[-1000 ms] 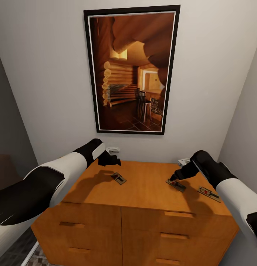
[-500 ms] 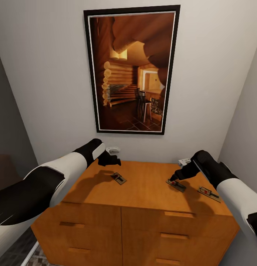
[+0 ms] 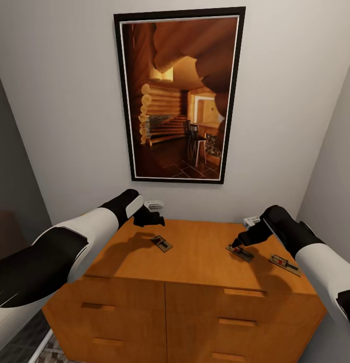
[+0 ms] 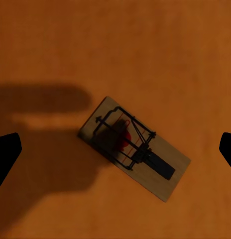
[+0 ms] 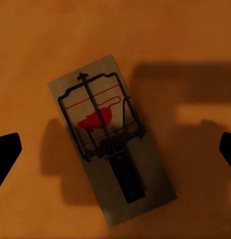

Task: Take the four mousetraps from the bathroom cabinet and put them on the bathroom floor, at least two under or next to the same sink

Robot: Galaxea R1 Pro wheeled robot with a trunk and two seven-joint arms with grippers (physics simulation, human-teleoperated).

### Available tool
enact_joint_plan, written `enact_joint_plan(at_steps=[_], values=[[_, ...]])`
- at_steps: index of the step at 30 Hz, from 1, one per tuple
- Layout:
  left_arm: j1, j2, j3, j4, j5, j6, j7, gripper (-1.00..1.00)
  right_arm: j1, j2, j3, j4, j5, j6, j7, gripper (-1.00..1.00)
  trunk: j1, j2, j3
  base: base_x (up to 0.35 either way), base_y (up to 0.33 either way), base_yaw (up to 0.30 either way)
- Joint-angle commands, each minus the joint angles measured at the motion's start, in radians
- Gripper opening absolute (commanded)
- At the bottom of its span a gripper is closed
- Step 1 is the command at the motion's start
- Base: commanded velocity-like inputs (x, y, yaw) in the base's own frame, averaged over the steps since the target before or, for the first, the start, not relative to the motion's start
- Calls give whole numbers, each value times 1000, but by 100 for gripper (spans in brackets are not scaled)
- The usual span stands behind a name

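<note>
Both grippers, left [image 3: 153,219] and right [image 3: 238,242], hover wide over mousetraps [image 3: 162,244] on the cabinet [image 3: 200,257].

- A tall black-framed picture [image 3: 180,96] of a log-cabin interior hangs on the pale wall [image 3: 64,101].
- Below the picture's lower left corner, a small white part of the left gripper's wrist shows.
- Lower and to the right of the picture, a white part of the right gripper's wrist shows.
</note>
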State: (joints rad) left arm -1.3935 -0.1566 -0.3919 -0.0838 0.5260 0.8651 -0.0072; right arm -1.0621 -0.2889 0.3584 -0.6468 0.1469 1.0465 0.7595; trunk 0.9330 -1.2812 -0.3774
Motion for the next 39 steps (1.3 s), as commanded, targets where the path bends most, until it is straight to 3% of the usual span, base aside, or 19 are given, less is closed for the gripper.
enact_joint_plan(at_steps=[1,21,39], values=[[-1,0,-8,-1,6,3,-1,100,-1,-1,4,-1,10,1,10,100,0,-1,-1,0,0,0],[-1,0,-8,-1,6,3,-2,100,-1,5,2,126,12,1,11,100,0,-1,-1,0,0,0],[-1,0,-9,-1,6,3,-2,100,-1,10,2,143,15,1,11,100,0,-1,-1,0,0,0]])
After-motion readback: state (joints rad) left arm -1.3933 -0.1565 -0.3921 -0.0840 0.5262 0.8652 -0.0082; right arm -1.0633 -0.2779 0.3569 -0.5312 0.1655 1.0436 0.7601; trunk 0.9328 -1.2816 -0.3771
